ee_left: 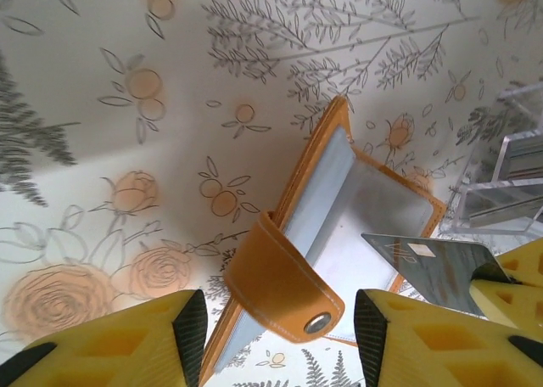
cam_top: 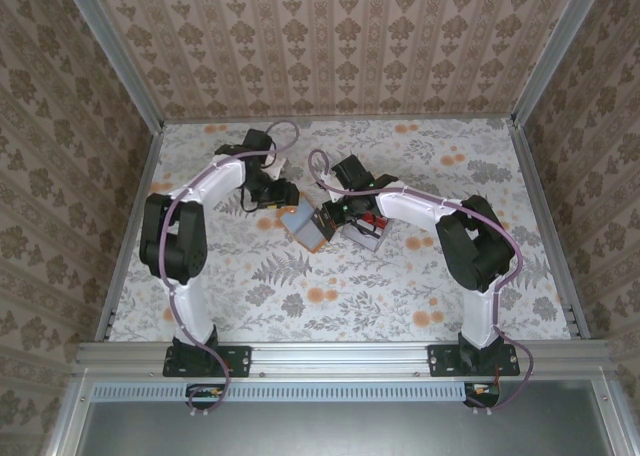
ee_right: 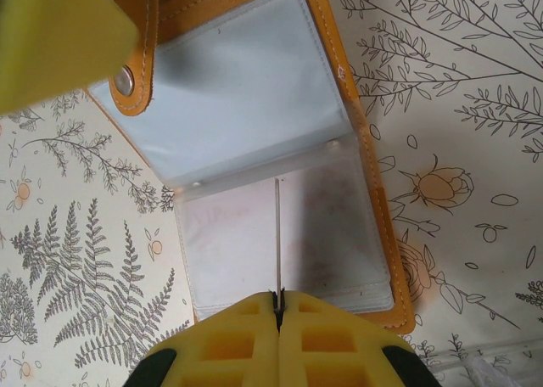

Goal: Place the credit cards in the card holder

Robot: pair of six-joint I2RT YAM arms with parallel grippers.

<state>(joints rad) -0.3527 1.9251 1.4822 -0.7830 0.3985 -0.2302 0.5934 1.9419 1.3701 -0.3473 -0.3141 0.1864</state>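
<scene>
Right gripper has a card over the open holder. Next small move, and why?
Probably ease the right gripper forward so the thin grey plastic card, clamped edge-on, slides into a clear sleeve of the open orange folding card holder. The card's free end points at the sleeves but is not yet inside one. The left gripper stands open around the holder's snap strap.

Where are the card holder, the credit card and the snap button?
card holder (ee_right: 254,90), right wrist view, its clear upper pocket.
credit card (ee_left: 431,271), left wrist view, its flat grey face.
snap button (ee_left: 317,322), left wrist view, the metal stud's middle.
</scene>
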